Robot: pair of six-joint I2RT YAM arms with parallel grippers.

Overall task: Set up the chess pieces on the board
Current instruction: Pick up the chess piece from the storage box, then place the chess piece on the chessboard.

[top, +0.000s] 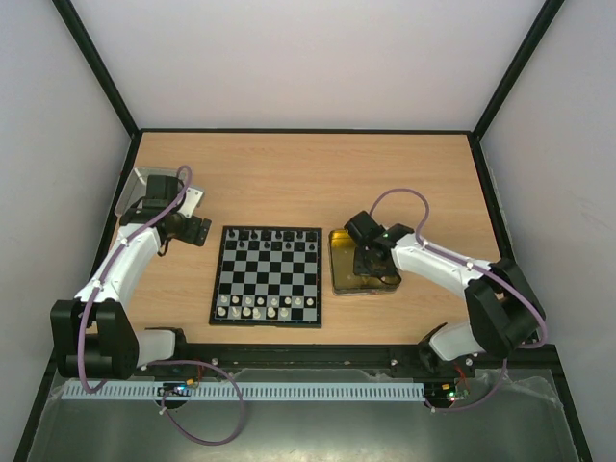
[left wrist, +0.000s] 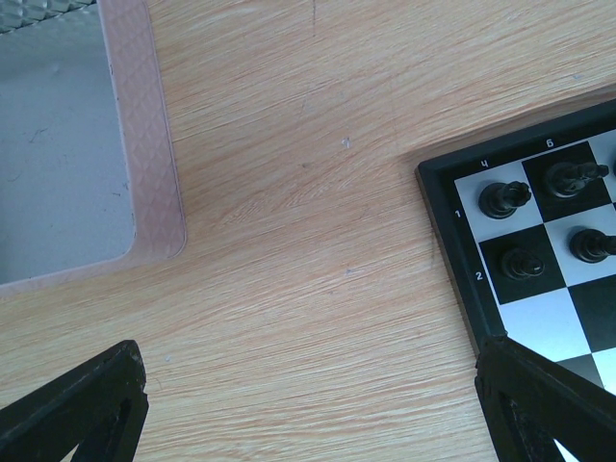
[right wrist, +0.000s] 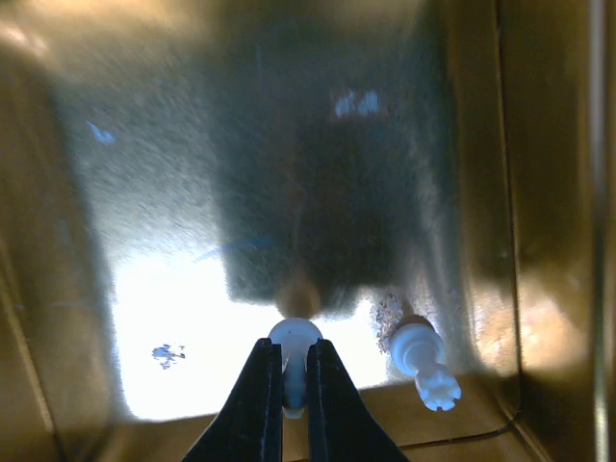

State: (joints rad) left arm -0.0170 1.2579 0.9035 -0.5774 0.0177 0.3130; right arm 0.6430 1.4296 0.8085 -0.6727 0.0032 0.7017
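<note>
tray (top: 339, 285) right of board (top: 267, 279), lid (left wrist: 58, 144) left

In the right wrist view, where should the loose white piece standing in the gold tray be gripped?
Grip the loose white piece across its narrow waist, between round base and notched crown, coming down from above. It seems to stand upright, and the wall of the gold tray runs close past the crown, so an approach from that side looks cramped.

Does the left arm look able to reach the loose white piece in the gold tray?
Probably not: the tray lies beyond the board, and the right pincer occupies it, gripping another piece.
</note>
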